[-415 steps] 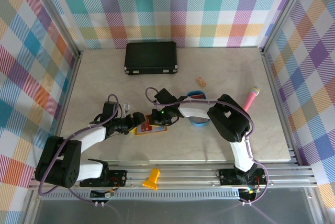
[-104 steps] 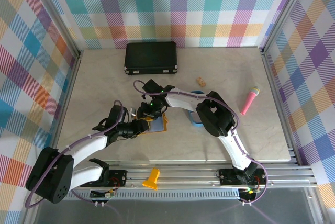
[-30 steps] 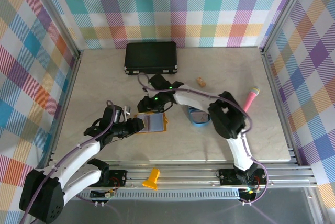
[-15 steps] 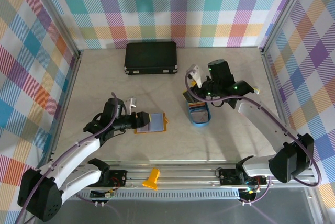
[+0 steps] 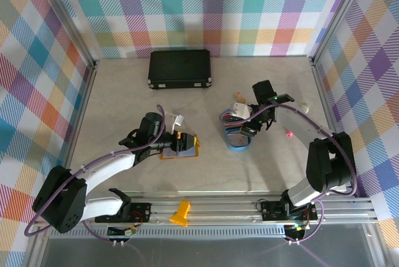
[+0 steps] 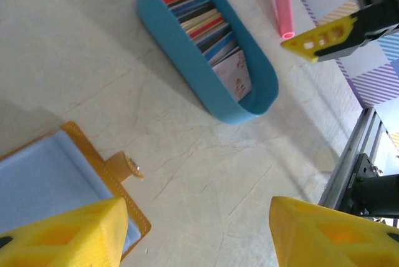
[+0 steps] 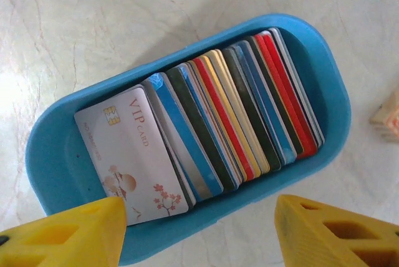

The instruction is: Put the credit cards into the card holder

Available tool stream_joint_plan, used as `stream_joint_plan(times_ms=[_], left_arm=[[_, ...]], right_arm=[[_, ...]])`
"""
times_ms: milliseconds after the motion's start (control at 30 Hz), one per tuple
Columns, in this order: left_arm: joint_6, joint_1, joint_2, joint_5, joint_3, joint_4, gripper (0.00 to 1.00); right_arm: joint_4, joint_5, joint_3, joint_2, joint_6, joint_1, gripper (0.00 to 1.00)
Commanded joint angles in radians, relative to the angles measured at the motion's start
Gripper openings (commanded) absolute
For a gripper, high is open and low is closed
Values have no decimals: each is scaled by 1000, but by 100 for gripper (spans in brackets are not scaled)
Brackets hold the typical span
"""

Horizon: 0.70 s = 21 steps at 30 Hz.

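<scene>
Since half a second ago, right arm is lower and now sits over the blue tray [image 7: 53,161]; left arm has shifted toward the card holder's [image 6: 43,173] tab side. Nearest: my left gripper [image 6: 196,231] hangs over the card holder, fingers apart, nothing between them. Card holder lies open flat on the table, light blue pocket up, snap tab pointing toward the tray. Whether a fingertip touches it, cannot tell. Further out: my right gripper [image 7: 201,233] is above the tray's near end, fingers spread, holding nothing. Credit cards [image 7: 218,123] stand on edge in a packed row inside the tray, a white VIP card leaning at the front. Wooden block [image 7: 383,116] just beyond the tray; pink microphone [image 6: 282,5] near it. Black case [image 5: 179,69] at the far wall.
</scene>
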Motion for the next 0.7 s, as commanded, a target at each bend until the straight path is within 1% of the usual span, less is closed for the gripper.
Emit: stream_joint_plan(times_ms=[0, 67, 167, 267, 367, 467, 667], left_arm=[[43, -12, -11, 29, -32, 159, 63], [44, -13, -10, 30, -42, 177, 63], [52, -19, -11, 35, -34, 148, 63], [61, -26, -20, 25, -39, 137, 63], [67, -27, -30, 11, -49, 128, 63], [72, -27, -32, 0, -51, 122, 63], [84, -27, -24, -15, -42, 100, 63]], right_arm=[[-16, -74, 2, 52, -205, 2, 61], [15, -80, -14, 67, -247, 7, 59], [35, -82, -21, 94, -295, 21, 58], [54, -51, -24, 125, -307, 48, 58], [38, -49, -18, 151, -322, 56, 58], [21, -22, -12, 176, -331, 64, 55], [20, -26, -29, 178, -343, 72, 55]])
